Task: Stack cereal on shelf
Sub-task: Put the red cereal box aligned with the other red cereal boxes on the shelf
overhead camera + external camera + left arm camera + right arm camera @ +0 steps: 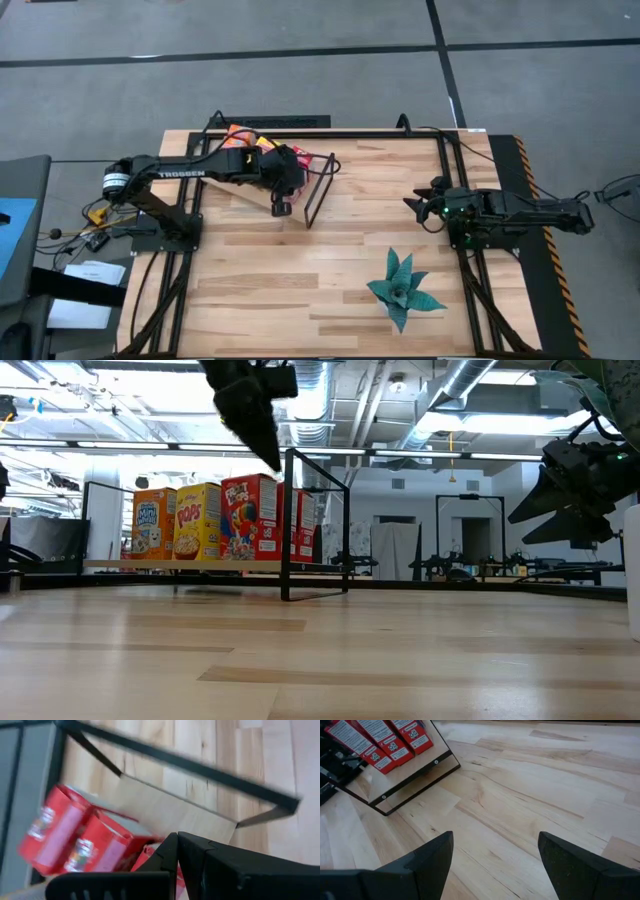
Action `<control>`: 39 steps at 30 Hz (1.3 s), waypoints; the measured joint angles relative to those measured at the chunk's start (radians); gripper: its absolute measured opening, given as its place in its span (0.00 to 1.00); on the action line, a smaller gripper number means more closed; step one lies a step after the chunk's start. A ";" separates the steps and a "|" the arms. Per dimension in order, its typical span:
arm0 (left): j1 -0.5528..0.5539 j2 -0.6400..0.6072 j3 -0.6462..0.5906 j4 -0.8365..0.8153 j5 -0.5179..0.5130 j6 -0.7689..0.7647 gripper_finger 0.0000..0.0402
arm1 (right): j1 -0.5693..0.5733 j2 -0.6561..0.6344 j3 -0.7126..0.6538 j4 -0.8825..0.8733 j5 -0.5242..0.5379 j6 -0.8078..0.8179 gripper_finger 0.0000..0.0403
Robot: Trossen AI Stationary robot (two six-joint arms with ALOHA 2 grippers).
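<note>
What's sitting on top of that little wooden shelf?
Cereal boxes stand upright in a row on the shelf. The left claw hangs above it, covering some boxes from overhead, so the count is unclear.

Overhead looks straight down; low view level; both share shelf [300, 185].

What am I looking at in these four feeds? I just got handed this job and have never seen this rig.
Two dark robot arms work at a wooden table. The high view looks straight down, the low view looks level across the tabletop, and each wrist view looks past that arm's own fingers. The left gripper is shut, holds nothing, and hangs over the shelf, a light board with a black frame. Cereal boxes stand upright on the board. The right gripper is open and empty, waiting at the right side of the table. A green plant sits on the table near it.
</note>
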 joint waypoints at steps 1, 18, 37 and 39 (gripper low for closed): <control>-0.008 0.000 0.020 -0.009 -0.016 0.002 0.00 | 0.000 0.000 0.000 0.000 0.000 0.000 0.79; -0.005 -0.039 0.068 -0.323 -0.280 -0.049 0.00 | 0.000 0.000 0.000 0.000 -0.001 0.016 0.79; 0.029 -0.038 0.024 -0.311 -0.279 0.022 0.00 | 0.000 0.000 0.000 0.001 -0.001 0.017 0.79; 0.028 -0.038 0.024 -0.309 -0.279 0.021 0.00 | 0.000 0.000 0.000 0.002 -0.001 0.017 0.79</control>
